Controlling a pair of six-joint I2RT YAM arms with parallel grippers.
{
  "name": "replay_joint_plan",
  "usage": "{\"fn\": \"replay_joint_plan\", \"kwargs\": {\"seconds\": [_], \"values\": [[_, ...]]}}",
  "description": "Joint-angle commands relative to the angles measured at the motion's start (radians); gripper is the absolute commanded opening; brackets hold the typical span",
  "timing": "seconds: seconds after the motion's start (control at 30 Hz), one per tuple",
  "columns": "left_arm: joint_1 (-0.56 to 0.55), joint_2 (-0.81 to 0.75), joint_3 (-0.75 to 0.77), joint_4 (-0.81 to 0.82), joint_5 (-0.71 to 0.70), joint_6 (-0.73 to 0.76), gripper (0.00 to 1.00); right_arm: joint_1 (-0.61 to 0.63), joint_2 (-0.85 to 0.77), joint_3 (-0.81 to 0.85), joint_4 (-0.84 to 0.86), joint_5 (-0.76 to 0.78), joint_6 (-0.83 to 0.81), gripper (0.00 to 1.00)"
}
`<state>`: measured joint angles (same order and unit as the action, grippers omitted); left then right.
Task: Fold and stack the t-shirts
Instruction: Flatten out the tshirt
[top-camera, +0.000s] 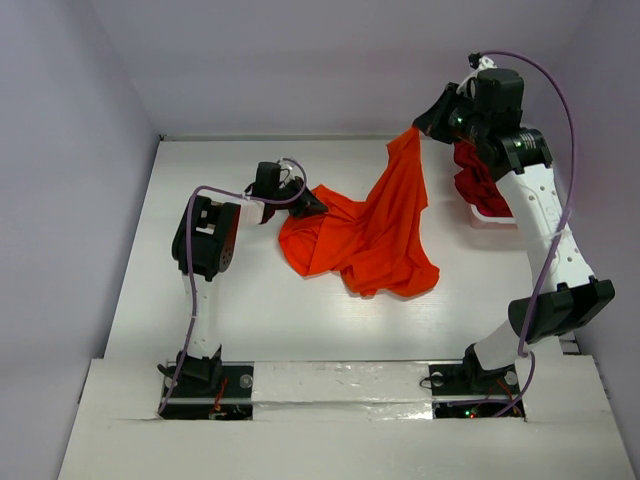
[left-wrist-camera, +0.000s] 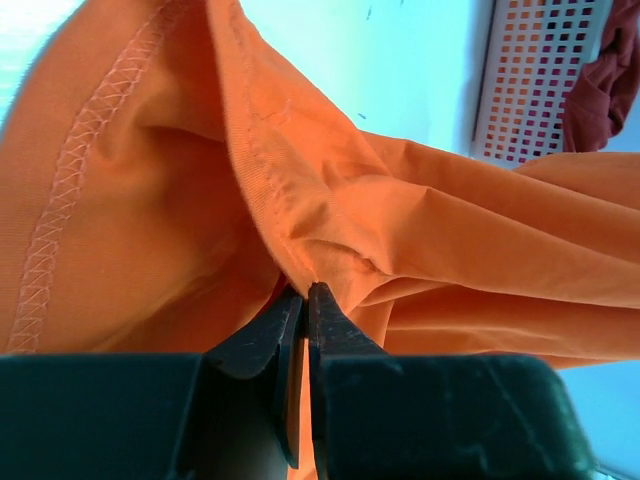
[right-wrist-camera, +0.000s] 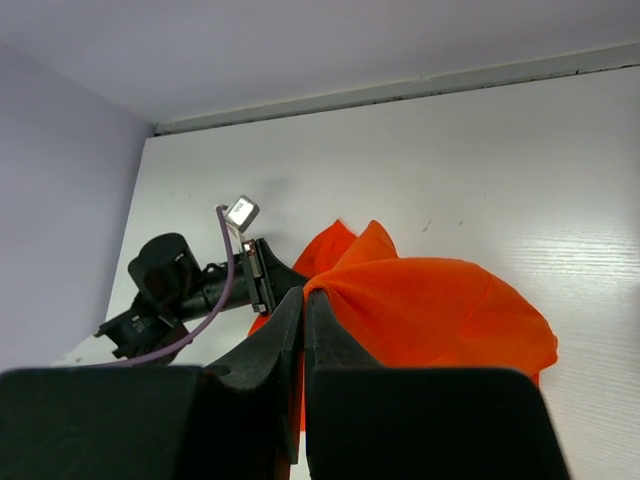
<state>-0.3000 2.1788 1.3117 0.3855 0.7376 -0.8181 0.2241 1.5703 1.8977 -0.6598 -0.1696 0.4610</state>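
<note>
The orange t-shirt (top-camera: 370, 235) sprawls across the worktop (top-camera: 250, 300), its nine o'clock edge pinched tight low down in the closed left claw (top-camera: 318, 207), its one o'clock corner held up in the closed right claw (top-camera: 418, 130).

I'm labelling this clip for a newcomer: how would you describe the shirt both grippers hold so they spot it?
On the white table, between the two arms, sprawls the orange t-shirt, pinched by the left gripper and held up at one corner by the right gripper. It is bright orange, unlike the dark red shirt bunched in the white basket on the right.
</note>
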Motion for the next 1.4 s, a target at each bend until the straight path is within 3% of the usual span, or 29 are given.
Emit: {"fn": "replay_joint_plan", "kwargs": {"seconds": [0.0,0.37,0.77,1.07,1.37], "values": [[-0.002,-0.025,0.05,-0.028,-0.007,0.025,0.0,0.009,-0.033,-0.005,0.078,-0.022,0.004,0.0],[0.03,-0.246,0.069,-0.099,-0.044,0.039,0.0,0.009,-0.041,0.018,0.028,0.056,-0.042,0.0],[0.133,-0.474,0.164,-0.326,-0.121,0.099,0.0,0.0,-0.046,0.087,-0.046,0.159,-0.053,0.0],[0.271,-0.612,0.152,-0.37,-0.142,0.091,0.0,-0.101,-0.067,0.198,-0.083,0.163,-0.05,0.0],[0.335,-0.678,0.13,-0.347,-0.176,0.048,0.0,-0.19,-0.073,0.176,-0.073,0.16,-0.022,0.0]]}}
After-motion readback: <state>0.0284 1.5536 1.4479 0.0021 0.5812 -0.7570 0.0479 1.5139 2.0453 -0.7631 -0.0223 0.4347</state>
